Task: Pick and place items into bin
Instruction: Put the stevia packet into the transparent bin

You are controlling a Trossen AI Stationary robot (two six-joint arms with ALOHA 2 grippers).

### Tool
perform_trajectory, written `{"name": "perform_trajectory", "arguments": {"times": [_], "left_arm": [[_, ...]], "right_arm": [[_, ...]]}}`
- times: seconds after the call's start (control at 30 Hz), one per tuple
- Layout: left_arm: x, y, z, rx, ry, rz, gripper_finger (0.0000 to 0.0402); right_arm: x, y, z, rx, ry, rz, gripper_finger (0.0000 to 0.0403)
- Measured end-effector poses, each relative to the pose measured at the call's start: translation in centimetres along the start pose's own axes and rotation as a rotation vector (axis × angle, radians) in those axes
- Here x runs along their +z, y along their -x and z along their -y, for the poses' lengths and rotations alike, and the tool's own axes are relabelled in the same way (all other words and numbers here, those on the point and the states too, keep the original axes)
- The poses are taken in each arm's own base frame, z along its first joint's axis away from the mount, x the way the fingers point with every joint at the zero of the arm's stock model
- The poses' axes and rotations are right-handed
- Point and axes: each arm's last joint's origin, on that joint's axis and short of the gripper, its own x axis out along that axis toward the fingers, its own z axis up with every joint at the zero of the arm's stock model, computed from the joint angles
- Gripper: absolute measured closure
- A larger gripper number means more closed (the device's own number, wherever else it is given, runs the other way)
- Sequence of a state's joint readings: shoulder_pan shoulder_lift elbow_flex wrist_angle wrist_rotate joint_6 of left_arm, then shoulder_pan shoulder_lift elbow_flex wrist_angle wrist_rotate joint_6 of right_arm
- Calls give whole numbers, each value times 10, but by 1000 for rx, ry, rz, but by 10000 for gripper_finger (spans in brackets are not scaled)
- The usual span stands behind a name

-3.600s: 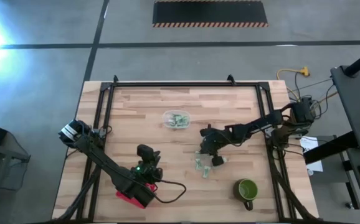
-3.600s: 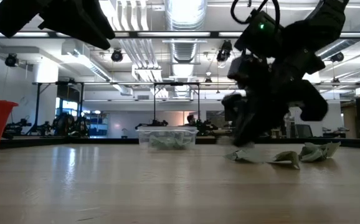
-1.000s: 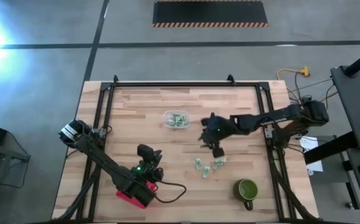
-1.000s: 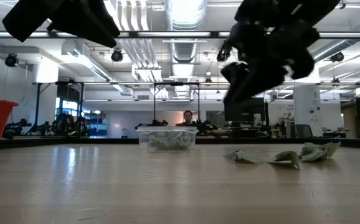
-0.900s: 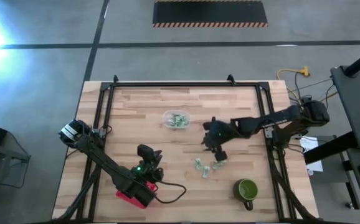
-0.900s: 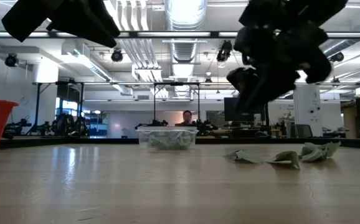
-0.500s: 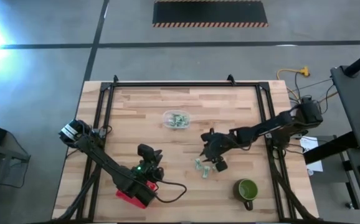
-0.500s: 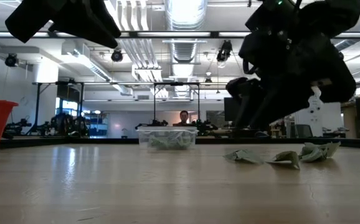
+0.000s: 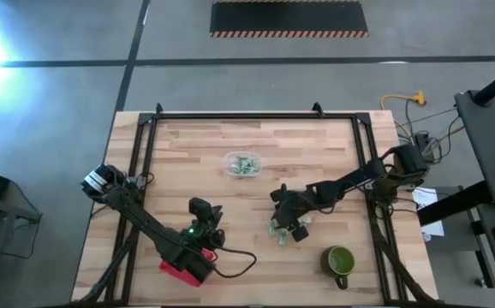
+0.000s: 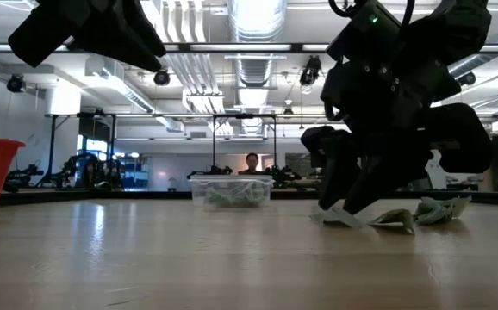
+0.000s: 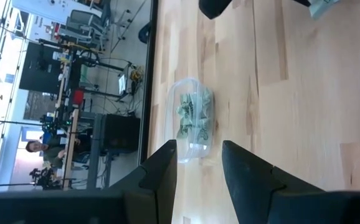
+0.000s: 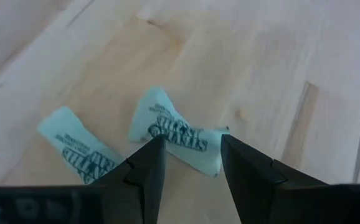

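As right claw [image 12: 189, 163] straddles one — two items [image 12: 179, 142]

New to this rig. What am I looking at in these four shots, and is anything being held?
Two dark robot arms work at a pale wooden table. One shot looks straight down, one looks level across the tabletop, and one comes from each wrist. On the table are a small clear plastic bin holding pale green-and-white wrapped pieces, loose pieces of the same kind, a green mug and a red container. The right pincer is down at the loose pieces, open, its fingers on either side of one; nothing is gripped yet. The left pincer waits open and empty near the red container.
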State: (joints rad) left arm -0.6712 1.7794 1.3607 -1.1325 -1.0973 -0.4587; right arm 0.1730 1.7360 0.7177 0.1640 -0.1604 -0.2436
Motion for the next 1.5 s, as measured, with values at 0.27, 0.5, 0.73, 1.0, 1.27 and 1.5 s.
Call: {"name": "perform_trajectory", "arguments": {"times": [0.27, 0.5, 0.73, 1.0, 1.27, 1.5], "left_arm": [[-2, -2, 1, 2, -4, -5, 291], [-9, -6, 6, 9, -54, -18, 291], [-29, -7, -3, 54, -17, 25, 291], [-64, 0, -34, -13, 180, 216, 291], [-96, 3, -53, -124, 318, 470, 291], [-109, 6, -63, -192, 379, 544, 291]], "right_arm": [[2, -1, 0, 5, 8, 31, 252], [5, -3, -7, 55, 29, 50, 252], [7, -4, -13, 65, 65, 64, 252], [9, -3, -13, 79, 69, 88, 253], [5, -15, -13, 100, 64, 73, 252], [8, -22, -11, 102, 61, 30, 259]]}}
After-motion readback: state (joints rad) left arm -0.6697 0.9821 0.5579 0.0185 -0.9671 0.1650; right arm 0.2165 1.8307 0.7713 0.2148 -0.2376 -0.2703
